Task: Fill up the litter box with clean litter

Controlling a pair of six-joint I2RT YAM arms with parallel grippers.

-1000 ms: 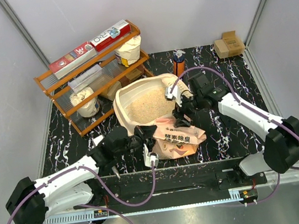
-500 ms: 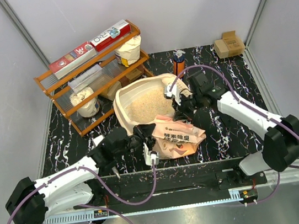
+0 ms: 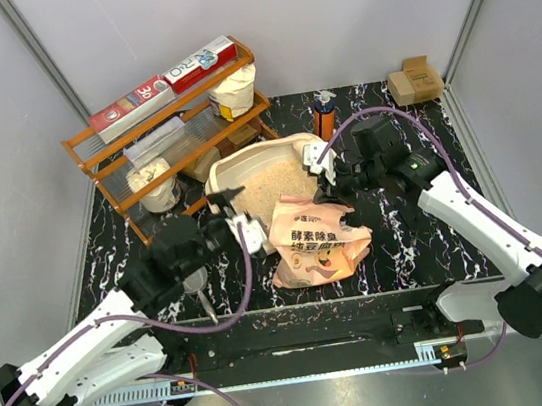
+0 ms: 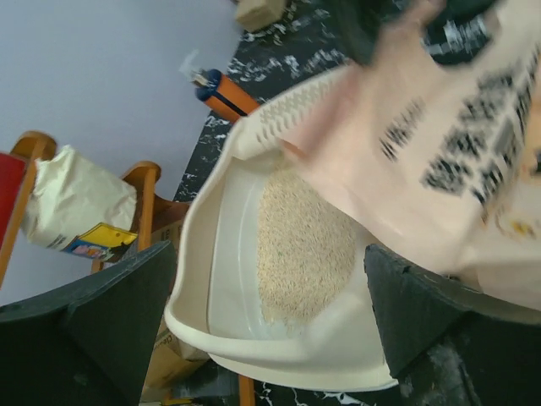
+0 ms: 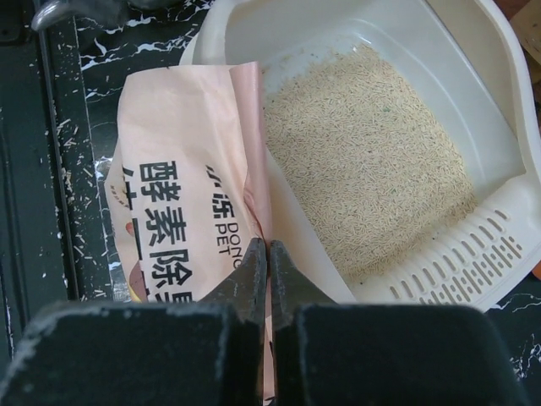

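Fingers on the right gripper [image 5: 269, 258] are pressed together on a fold of the bag [image 5: 182, 203], apparently pinching the thin film. Left gripper [image 4: 270, 248] fingers stand wide apart, holding nothing. Litter [image 5: 363, 161] covers much of the litter box [image 5: 338, 21] floor, centre of the overhead frame; the bag drapes over its lower rim onto the table [image 3: 407, 234].

Risk, as I judge it: a single pinch on slick film may slip, dropping the bag. I cannot see where the bag's mouth points, so tilting could spill litter outside the rim.

Right arm reaches in from lower right, wrist angled down over the box. Left arm extends from lower left, gripper facing the box.
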